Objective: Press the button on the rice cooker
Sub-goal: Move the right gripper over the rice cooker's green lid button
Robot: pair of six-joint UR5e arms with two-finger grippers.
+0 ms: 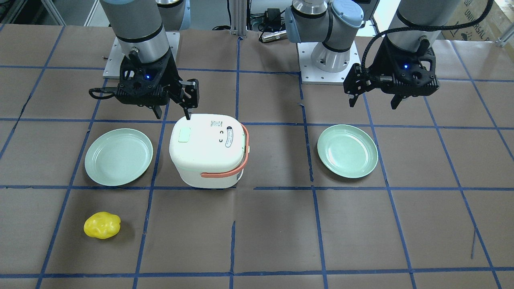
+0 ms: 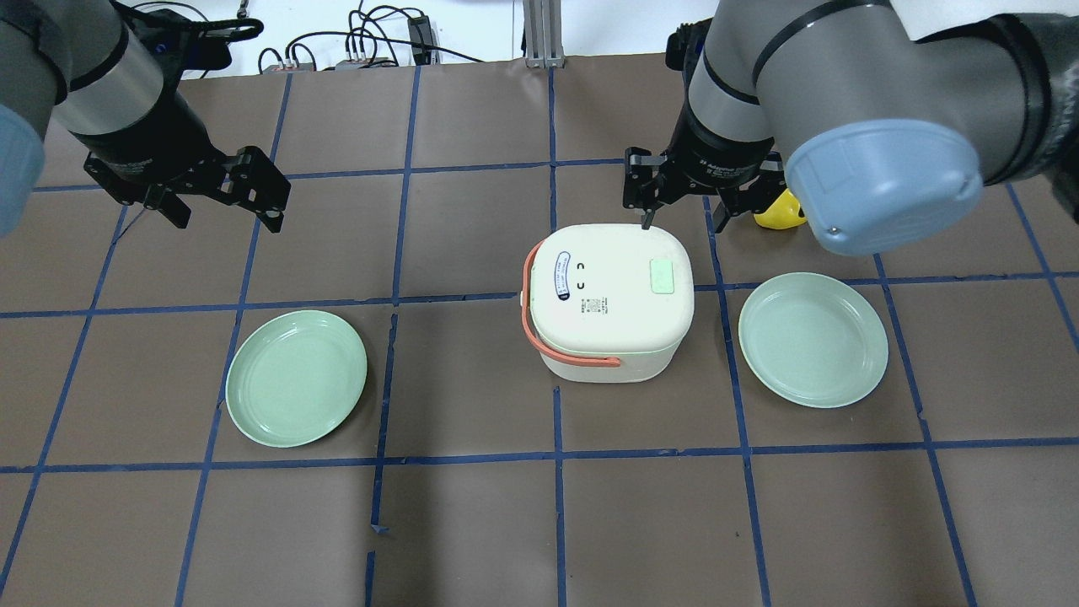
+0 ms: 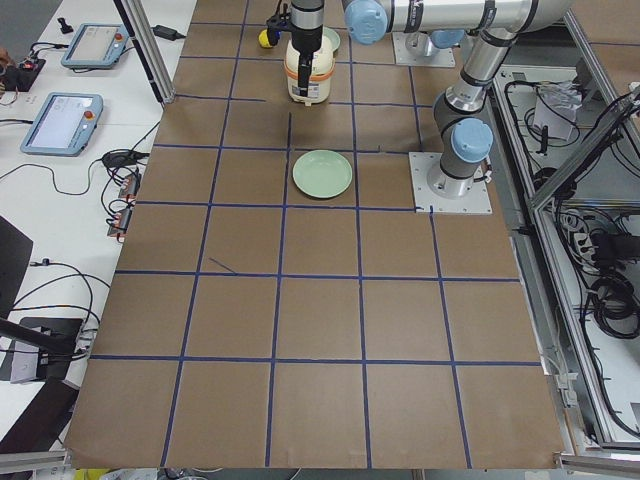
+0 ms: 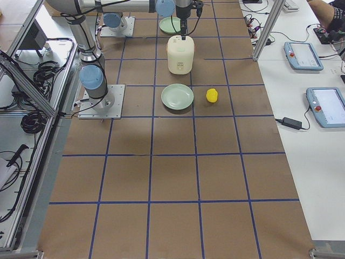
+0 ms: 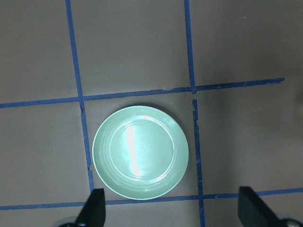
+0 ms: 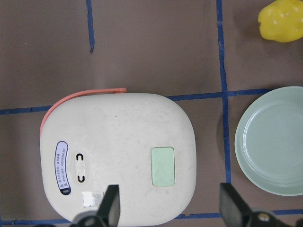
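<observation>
White rice cooker (image 1: pixel 207 160) sits mid-table, its pale green button (image 1: pixel 184 134) facing up. You see the right gripper (image 1: pixel 172 116), jaws wide, over the lid's edge. The left gripper (image 1: pixel 372 104), equally wide, hangs near a green plate (image 1: pixel 347 150).

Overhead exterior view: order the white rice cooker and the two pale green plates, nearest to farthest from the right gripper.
1. White rice cooker, its far edge by a fingertip of the right gripper.
2. Pale green plate on the view's right, beside the cooker.
3. Pale green plate on the view's left, across the cooker.
</observation>
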